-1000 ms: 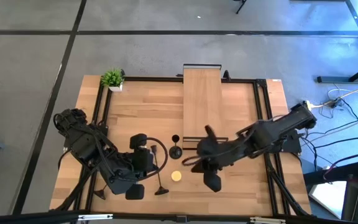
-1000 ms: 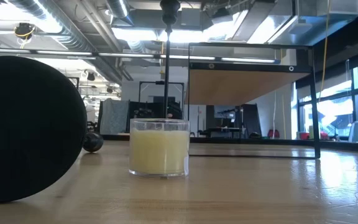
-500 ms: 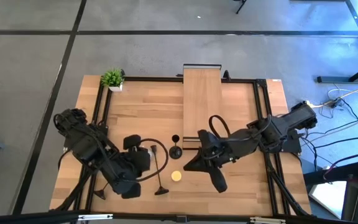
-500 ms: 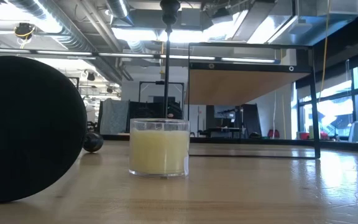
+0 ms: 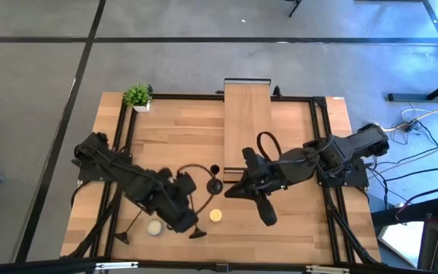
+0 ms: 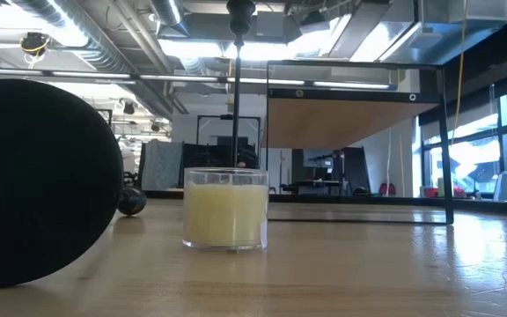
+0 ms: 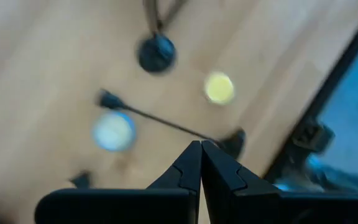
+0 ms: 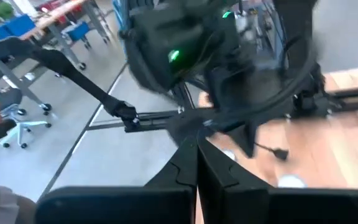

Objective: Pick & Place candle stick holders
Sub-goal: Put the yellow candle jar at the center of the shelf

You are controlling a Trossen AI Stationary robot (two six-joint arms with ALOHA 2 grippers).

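One tall black holder [image 5: 214,185] stands upright on its round base at mid-table; its stem [image 6: 236,88] rises behind the yellow candle in the low view. A second holder [image 7: 160,119] lies on its side, its round base [image 5: 197,232] near the front edge and large in the low view [image 6: 33,185]. A third, thin holder [image 5: 130,227] lies at the near left. My left gripper [image 5: 190,221] is shut, well above the second holder's stem near the base. My right gripper [image 5: 228,192] is shut and empty, right of the upright holder. My left gripper's shut fingertips [image 7: 201,152] are well above the lying holder's stem [image 7: 185,132], toward its base end, coming from above. They do not touch the stem.
A yellow candle [image 5: 216,215] stands between the two grippers and a white candle [image 5: 154,227] left of my left gripper. A raised wooden platform [image 5: 247,122] is at the far middle and a small green plant [image 5: 138,96] at the far left corner.
My left arm has come down and its gripper has turned, over the lying holder near the front edge. The white candle now shows where the gripper was. My right gripper has turned and drawn slightly toward the far edge.
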